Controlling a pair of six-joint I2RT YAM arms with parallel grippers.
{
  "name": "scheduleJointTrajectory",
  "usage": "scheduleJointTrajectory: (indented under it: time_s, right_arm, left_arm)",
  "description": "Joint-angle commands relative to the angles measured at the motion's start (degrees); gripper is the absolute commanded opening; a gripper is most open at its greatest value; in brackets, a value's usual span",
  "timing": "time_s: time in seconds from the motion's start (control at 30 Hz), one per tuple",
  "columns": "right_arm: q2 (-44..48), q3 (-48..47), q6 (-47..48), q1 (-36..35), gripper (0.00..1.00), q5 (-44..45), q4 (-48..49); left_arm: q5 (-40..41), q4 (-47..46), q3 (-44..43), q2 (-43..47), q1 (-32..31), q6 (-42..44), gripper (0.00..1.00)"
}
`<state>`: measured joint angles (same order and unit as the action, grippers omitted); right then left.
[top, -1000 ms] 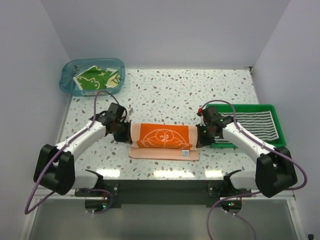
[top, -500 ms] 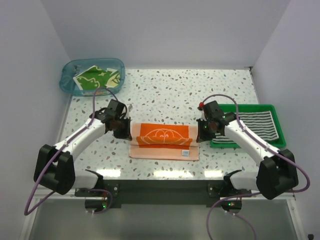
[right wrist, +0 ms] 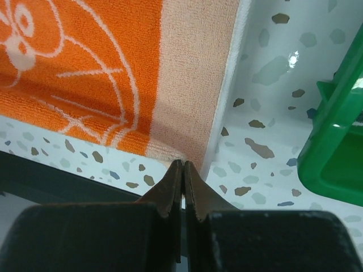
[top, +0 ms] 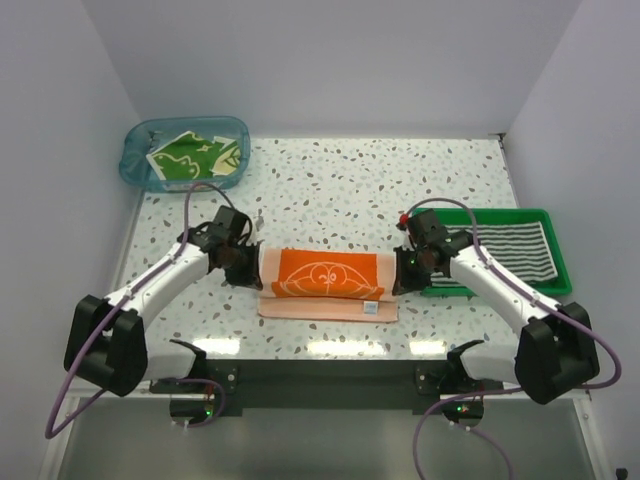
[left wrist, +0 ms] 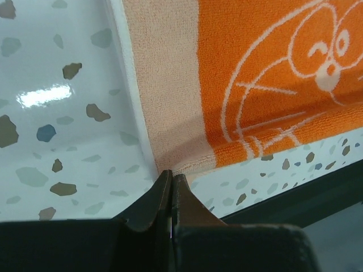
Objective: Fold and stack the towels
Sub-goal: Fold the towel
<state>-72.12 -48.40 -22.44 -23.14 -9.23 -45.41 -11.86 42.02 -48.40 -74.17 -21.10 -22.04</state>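
The orange towel (top: pixel 325 275) with the white cartoon lies at the table's near middle, its upper layer lifted over the pale peach layer beneath. My left gripper (top: pixel 248 268) is shut on its left corner, which the left wrist view shows pinched at the tips (left wrist: pixel 171 174) below the orange towel (left wrist: pixel 266 73). My right gripper (top: pixel 397 272) is shut on the right corner, tips (right wrist: pixel 182 164) closed on the orange towel's (right wrist: pixel 85 73) peach border. The striped towel (top: pixel 515 250) lies in the green tray. The green towel (top: pixel 190 155) sits in the blue bin.
The green tray (top: pixel 500 213) stands just right of my right gripper, and its corner (right wrist: pixel 334 153) shows in the right wrist view. The clear blue bin (top: pixel 135 140) is at the back left. The speckled tabletop (top: pixel 380 180) ends at the dark front edge.
Both grippers, holding the towel's corners, moved toward the back half a second ago and have come nearer again. The raised orange layer shows wider than it did then.
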Motion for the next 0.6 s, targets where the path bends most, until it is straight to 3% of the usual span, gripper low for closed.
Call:
scheduleJointTrajectory:
  time_s: [0.0,0.2,0.3,0.43,0.5,0.57]
  right_arm:
    - [-1.36,2.43,-0.33,0.99,0.00,3.70,-2.50]
    - [-4.26,4.45,-0.68,0.90,0.00,2.47,0.31]
    - [-3.91,4.81,-1.03,0.55,0.04,1.68,0.41]
    - [-0.93,5.25,-1.47,0.02,0.27,-1.13,-1.43]
    - [0.65,5.16,-1.82,-0.68,0.30,-2.10,-3.36]
    - [3.81,4.46,-1.82,-1.12,0.34,-3.77,-4.86]
  left_arm:
    - [3.60,2.46,2.96,-0.97,0.89,0.86,0.00]
    - [2.45,0.00,5.42,-3.00,0.89,1.04,0.00]
    - [1.23,-0.18,5.77,-2.65,0.89,1.04,0.12]
    - [0.87,1.39,5.43,0.07,0.89,1.13,0.37]
    - [0.08,2.19,5.07,2.61,0.89,0.78,0.50]
    - [-2.28,2.54,4.11,4.90,0.98,-0.19,0.56]
